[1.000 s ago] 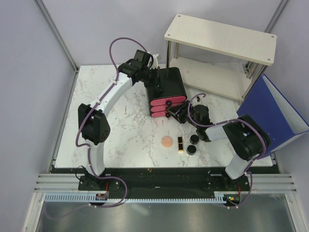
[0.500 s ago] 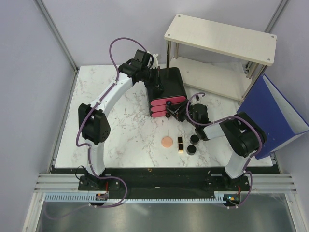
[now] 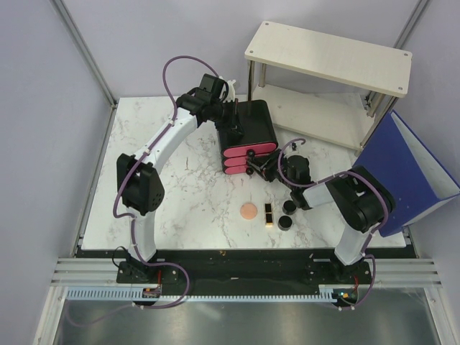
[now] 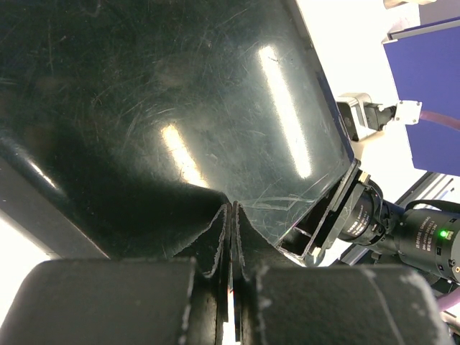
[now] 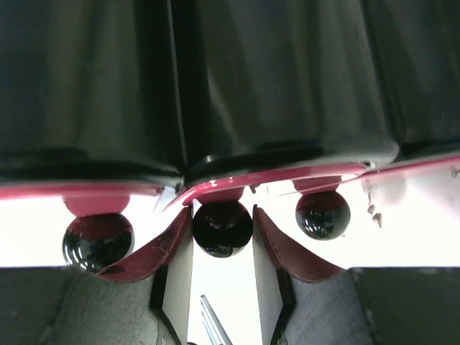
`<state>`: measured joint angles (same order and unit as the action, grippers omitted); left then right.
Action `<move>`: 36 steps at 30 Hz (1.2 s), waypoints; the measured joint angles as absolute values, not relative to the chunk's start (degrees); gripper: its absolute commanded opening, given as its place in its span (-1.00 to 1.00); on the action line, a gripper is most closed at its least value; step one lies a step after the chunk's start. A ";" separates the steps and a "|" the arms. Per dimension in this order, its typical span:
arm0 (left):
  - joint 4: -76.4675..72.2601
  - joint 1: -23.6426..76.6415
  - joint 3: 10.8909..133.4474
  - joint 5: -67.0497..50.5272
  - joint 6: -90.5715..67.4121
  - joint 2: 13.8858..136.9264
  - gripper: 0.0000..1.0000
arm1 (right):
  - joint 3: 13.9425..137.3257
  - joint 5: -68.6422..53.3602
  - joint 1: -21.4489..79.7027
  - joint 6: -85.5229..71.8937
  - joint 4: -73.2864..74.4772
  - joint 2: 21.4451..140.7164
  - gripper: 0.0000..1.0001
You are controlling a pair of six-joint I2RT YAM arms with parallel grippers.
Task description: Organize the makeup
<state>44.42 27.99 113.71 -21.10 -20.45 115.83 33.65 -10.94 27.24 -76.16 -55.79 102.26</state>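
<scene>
Around the middle knob (image 5: 222,231) — right gripper (image 5: 221,213), perhaps in contact.

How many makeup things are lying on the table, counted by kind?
Peach disc: 1
Lipstick: 1
Black jars: 2
Total: 4

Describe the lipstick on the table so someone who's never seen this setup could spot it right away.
Find the black box with pink drawers toward the back of the marble table. In front of it, toward the arm bases, the lipstick sits between a peach disc and two black round jars. It is the only oblong, black-and-gold piece; its neighbours are round.
</scene>
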 measured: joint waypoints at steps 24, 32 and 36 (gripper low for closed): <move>44.18 27.99 114.02 -21.19 -20.56 116.20 -0.96 | 13.37 -10.52 34.30 -76.05 -41.01 73.52 -0.66; 44.14 27.99 113.97 -21.19 -20.56 116.20 -0.97 | 15.46 -10.22 34.39 -73.52 -38.24 75.68 -0.03; 44.14 28.01 113.97 -21.19 -20.56 116.20 -0.97 | 17.63 -9.98 34.39 -71.96 -34.92 77.62 0.04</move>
